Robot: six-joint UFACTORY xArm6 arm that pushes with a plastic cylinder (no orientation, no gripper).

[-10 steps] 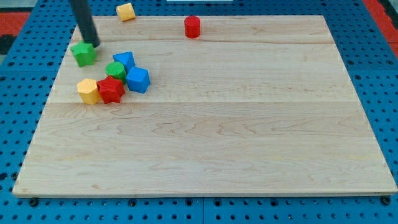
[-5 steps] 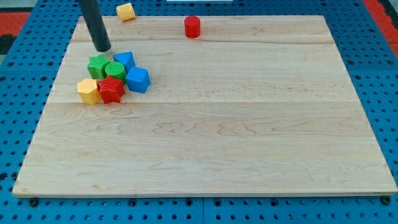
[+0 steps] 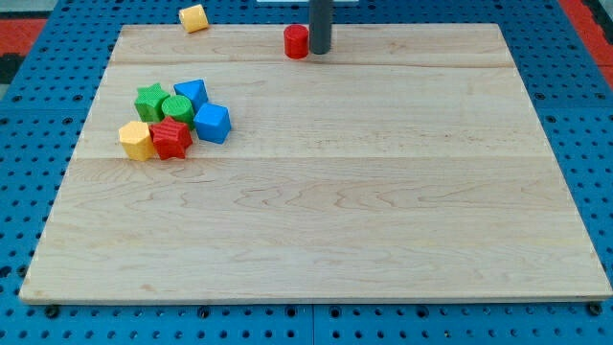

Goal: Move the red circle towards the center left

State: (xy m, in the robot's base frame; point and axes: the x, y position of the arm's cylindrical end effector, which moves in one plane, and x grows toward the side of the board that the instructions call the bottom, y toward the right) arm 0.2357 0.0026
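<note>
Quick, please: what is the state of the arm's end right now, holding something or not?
No hand: my tip holds nothing, right beside the red circle, on its right.

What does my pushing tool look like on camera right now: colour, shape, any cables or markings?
Only the lower part of the rod shows: a straight, dark grey, round shaft of even thickness, entering from the view's top edge. It has a smooth matte look and ends bluntly at my tip, just right of the red circle. No cables, labels or markings are visible on it; the arm above is out of frame.
</note>
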